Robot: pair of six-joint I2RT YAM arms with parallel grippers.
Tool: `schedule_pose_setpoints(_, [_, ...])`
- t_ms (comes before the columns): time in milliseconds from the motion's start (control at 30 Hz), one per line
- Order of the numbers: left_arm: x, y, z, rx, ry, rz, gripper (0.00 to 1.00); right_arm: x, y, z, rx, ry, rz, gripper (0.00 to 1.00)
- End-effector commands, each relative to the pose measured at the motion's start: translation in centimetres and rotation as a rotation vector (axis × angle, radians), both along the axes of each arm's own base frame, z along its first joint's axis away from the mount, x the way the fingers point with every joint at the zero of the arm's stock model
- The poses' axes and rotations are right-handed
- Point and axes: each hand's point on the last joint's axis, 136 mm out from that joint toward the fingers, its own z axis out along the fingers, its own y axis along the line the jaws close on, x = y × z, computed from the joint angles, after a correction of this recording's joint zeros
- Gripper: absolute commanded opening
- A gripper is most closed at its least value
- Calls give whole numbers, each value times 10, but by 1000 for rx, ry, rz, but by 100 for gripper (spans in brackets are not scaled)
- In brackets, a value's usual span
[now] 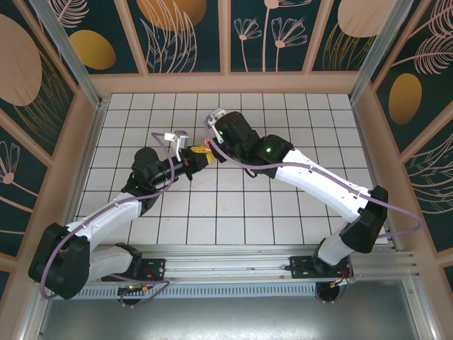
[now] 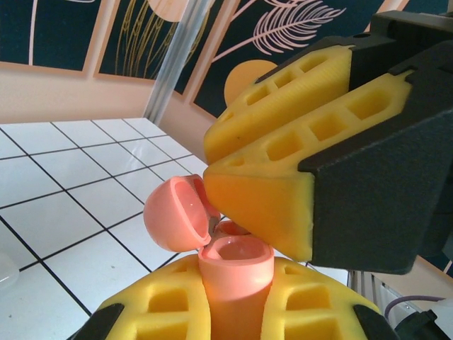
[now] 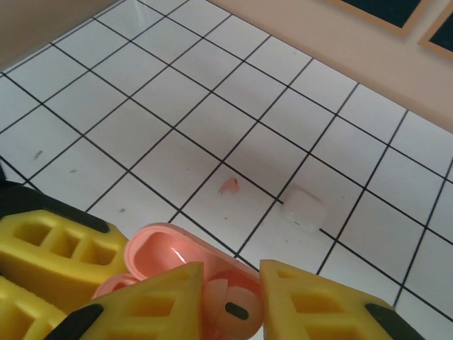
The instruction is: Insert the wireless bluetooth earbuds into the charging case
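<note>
The pink earbud was pinched in the narrowly set right gripper, just above the open pink case, which the left gripper clamped upright. A tilted or early release could bounce it off the rim onto the table. Both arms reached inward, grippers meeting mid-table.

Salmon-pink charging case, a matching pink earbud, yellow foam pads on black jaws. White table with black grid lines, dark teal walls with peach leaf prints.
</note>
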Motion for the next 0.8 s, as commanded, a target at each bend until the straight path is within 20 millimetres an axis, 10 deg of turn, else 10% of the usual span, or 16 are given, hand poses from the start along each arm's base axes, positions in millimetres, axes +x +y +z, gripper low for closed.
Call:
schedule_pose_setpoints(0, [1,0,34,-65,-88,0,0,-24,10,-13,0,70,122,26])
schedule_pose_setpoints(767, [-3,-4,33,-69,-75,-35,0,-9,-10,-16,-145,-3,113,27])
